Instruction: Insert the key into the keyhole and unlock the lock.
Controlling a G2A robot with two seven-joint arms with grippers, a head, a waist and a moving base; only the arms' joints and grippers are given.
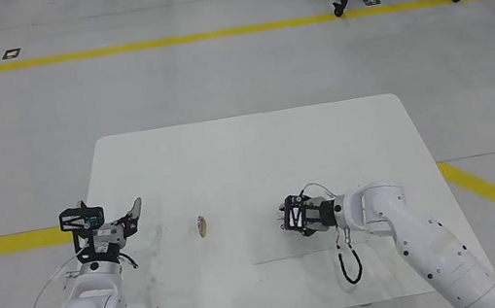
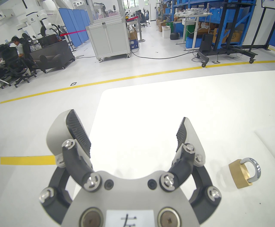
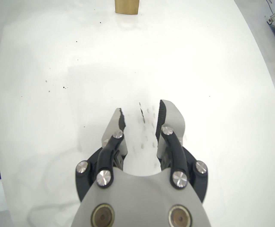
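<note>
A brass padlock (image 1: 201, 226) with a silver shackle lies on the white table (image 1: 257, 152), between the two arms. In the left wrist view the padlock (image 2: 242, 174) rests off to one side of my left gripper (image 2: 131, 131), which is open and holds nothing. That left gripper (image 1: 130, 218) hovers at the table's left edge. My right gripper (image 1: 287, 218) is low over the table, right of the padlock. Its jaws stand open on either side of a thin metal key (image 3: 141, 112) seen edge-on, and the right gripper (image 3: 140, 116) is not closed on it. The padlock (image 3: 126, 6) lies straight ahead of it.
A black cable loop (image 1: 347, 260) hangs from the right forearm over the table's front part. Small dark specks (image 3: 63, 87) dot the table surface. The table's left edge (image 1: 101, 218) runs just beside the left gripper.
</note>
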